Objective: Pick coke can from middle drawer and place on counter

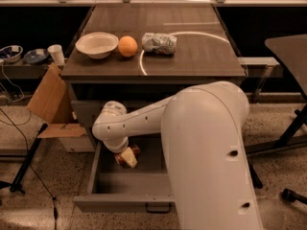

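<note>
Gripper (125,158) is reaching into middle drawer (122,202), touching coke can (135,151); grip unclear, label unreadable. Bowl (97,44), orange (127,46), pkt (159,43) are sitting on counter (201,56).

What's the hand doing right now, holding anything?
Hand: down in the middle drawer at the coke can; whether it holds it cannot be told.

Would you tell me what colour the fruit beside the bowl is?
Fruit is orange, camera view; tool inside middle drawer.
</note>
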`<action>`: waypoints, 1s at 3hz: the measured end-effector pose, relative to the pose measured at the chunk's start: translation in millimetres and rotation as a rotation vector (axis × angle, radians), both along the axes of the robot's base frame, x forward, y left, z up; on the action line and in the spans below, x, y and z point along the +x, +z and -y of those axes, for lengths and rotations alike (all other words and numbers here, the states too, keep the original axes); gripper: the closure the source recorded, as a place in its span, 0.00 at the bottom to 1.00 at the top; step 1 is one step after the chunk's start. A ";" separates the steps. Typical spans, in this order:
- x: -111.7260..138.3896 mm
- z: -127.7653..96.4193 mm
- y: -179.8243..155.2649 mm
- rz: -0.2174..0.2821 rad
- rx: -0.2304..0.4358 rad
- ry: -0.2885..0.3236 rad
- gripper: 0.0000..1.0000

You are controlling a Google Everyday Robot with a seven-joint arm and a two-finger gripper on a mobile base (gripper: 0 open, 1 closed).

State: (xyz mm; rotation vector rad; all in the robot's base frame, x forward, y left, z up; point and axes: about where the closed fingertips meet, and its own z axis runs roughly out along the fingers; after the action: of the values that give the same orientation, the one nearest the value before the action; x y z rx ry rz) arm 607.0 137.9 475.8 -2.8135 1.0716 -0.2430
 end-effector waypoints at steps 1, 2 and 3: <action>11.7 3.3 -22.7 -0.008 -0.032 -0.041 0.00; 18.8 7.2 -46.1 -0.021 -0.070 -0.084 0.00; 21.9 12.9 -73.5 -0.036 -0.115 -0.141 0.00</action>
State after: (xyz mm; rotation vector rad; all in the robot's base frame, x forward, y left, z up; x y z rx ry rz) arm 629.0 125.0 402.4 -2.8549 1.3066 -0.2777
